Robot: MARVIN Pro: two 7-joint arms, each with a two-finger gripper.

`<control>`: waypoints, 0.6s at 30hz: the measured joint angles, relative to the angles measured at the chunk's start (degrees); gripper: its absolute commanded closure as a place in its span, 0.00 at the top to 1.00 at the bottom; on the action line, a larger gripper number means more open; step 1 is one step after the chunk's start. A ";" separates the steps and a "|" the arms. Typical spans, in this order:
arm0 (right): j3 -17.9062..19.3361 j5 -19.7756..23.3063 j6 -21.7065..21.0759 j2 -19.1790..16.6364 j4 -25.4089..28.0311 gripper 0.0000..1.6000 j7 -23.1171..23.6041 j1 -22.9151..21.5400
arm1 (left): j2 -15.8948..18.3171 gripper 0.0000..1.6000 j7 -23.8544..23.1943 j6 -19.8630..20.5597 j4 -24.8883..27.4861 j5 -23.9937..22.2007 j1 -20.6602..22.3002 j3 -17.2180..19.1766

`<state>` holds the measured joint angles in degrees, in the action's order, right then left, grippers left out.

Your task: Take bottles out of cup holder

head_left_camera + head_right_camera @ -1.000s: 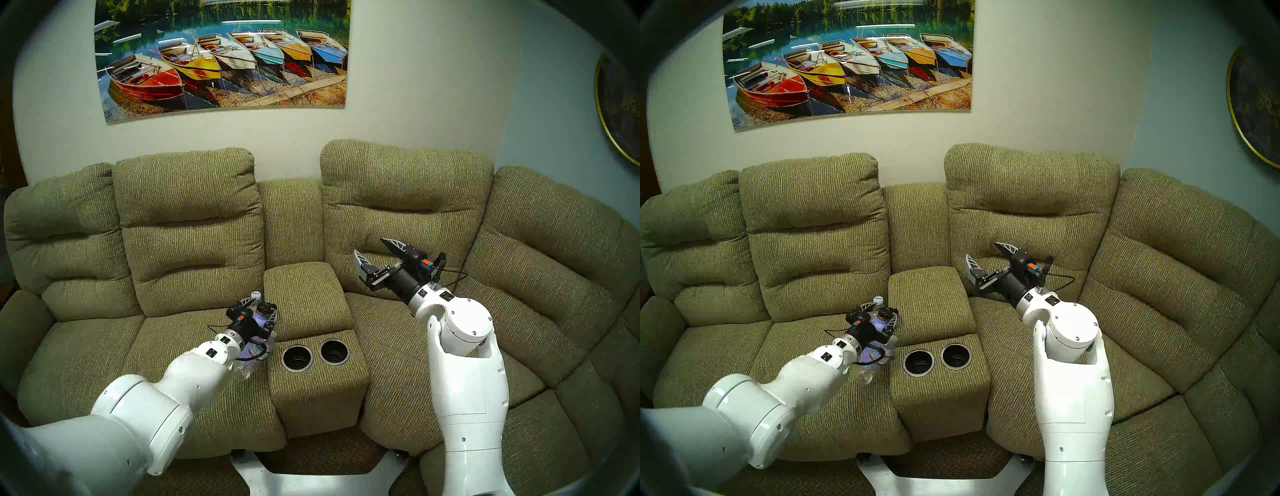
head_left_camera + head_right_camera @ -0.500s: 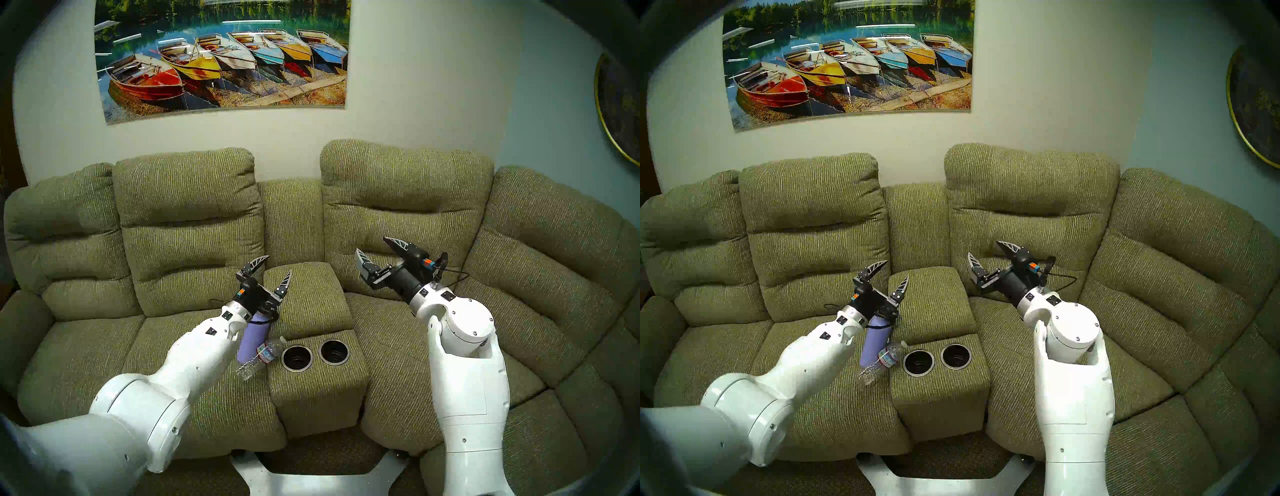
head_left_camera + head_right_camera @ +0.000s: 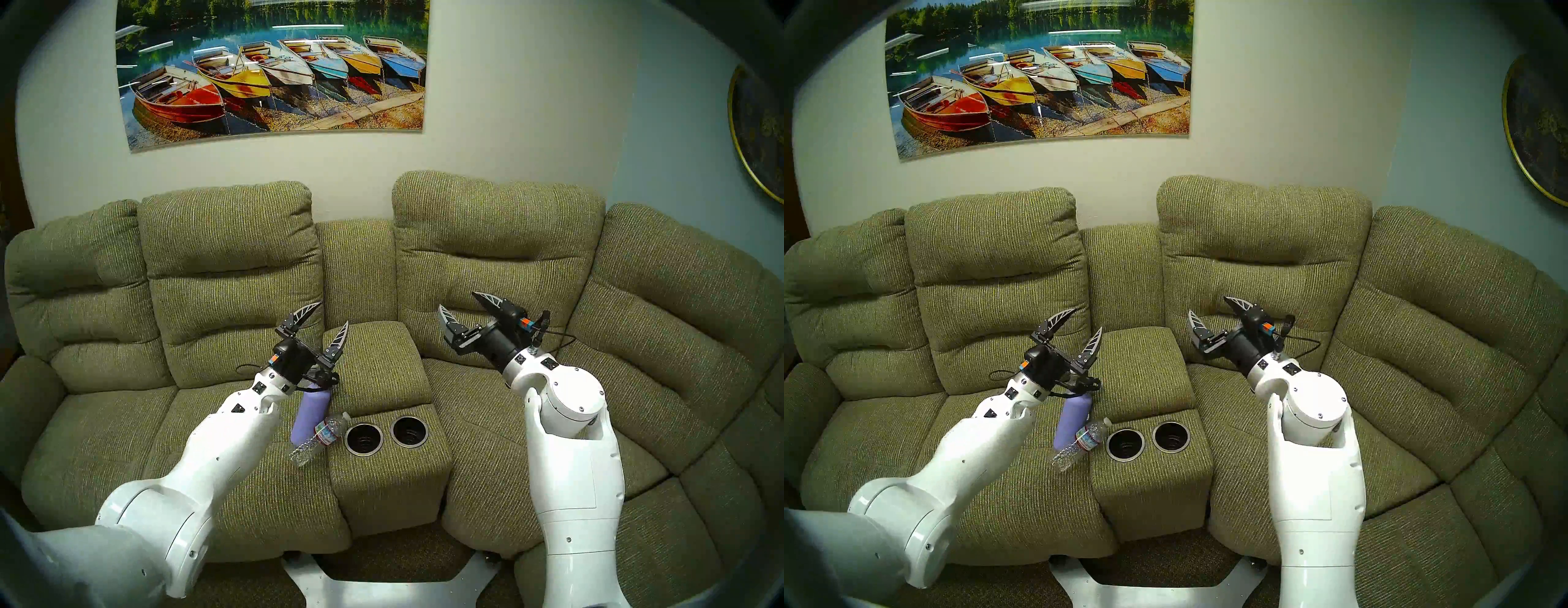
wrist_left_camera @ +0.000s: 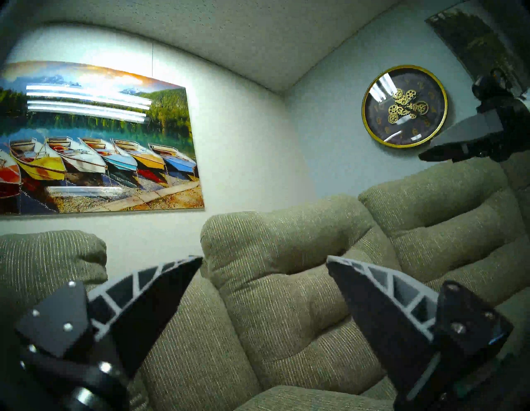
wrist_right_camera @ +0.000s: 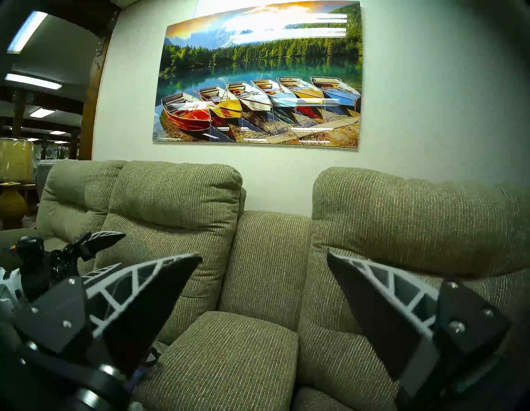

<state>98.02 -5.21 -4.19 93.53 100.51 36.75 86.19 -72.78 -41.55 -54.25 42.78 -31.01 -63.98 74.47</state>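
Though both wells of the cup holder (image 3: pixel 386 432) look empty, the scene is widest read from the sofa (image 3: pixel 237 271) down. It is olive green and curves round the robot, with a narrow console (image 3: pixel 373 361) between two seats; the black, silver-rimmed wells sit side by side at the console's near end.

On the seat just left of the console lie the bottles. The flask (image 3: pixel 311 416), lavender, lies with its long axis running from the near seat up toward the backrest, cap end away from the robot and partly hidden behind the left wrist. The clear bottle (image 3: pixel 321 437) lies across the flask's near end, touching it, its white cap pointing at the left well and close to the console's side. It carries a red-and-white label, so which plastic bottle this is I cannot say for sure.

The left gripper (image 3: pixel 326 325) hangs above the flask's cap end, tilted upward at the backrest, fingers spread wide with nothing between them; its wrist view shows cushions, wall, the boat painting, a clock (image 4: pixel 404 106) and the right gripper. The right gripper (image 3: pixel 462 310) is raised over the right seat, well apart from everything, also gaping and empty.

As I judge it, the task looks done. Should either bottle need moving, both lie below and behind the left gripper's tips, and the left arm is much the nearer.
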 measured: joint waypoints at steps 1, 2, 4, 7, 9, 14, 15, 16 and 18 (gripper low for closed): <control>0.00 0.00 0.01 0.00 -0.18 1.00 -0.17 -0.04 | 0.20 1.00 -0.79 0.22 0.67 -1.06 -0.50 0.17; 0.00 0.00 0.02 0.01 -0.30 1.00 -0.29 -0.08 | 0.33 1.00 -1.34 0.44 1.17 -1.79 -0.85 0.29; -0.02 0.00 0.05 0.01 -0.63 1.00 -0.65 -0.17 | 0.79 1.00 -3.04 1.53 2.75 -4.08 -1.90 0.62; -0.11 0.00 0.13 0.02 -1.04 1.00 -1.17 -0.31 | 1.55 1.00 -5.91 3.83 5.13 -7.84 -3.44 1.06; -0.16 0.00 0.21 0.02 -1.21 1.00 -1.45 -0.37 | 2.04 1.00 -7.69 5.63 6.72 -10.15 -4.42 1.33; -0.25 0.01 0.38 0.02 -1.43 1.00 -1.90 -0.47 | 3.06 1.00 -10.10 9.26 10.23 -13.49 -6.38 1.81; -0.27 0.02 0.43 0.02 -1.47 1.00 -1.98 -0.49 | 3.31 1.00 -10.40 10.11 11.08 -14.04 -6.84 1.93; -0.29 0.02 0.48 0.02 -1.51 1.00 -2.08 -0.51 | 3.58 1.00 -10.59 11.02 12.05 -14.49 -7.37 2.06; -0.33 0.03 0.56 0.02 -1.55 1.00 -2.23 -0.53 | 4.04 1.00 -10.69 12.43 13.63 -14.99 -8.23 2.28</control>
<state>97.70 -5.18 -3.63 93.55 98.95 34.52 85.66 -68.74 -52.24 -41.82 56.41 -46.00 -72.21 76.75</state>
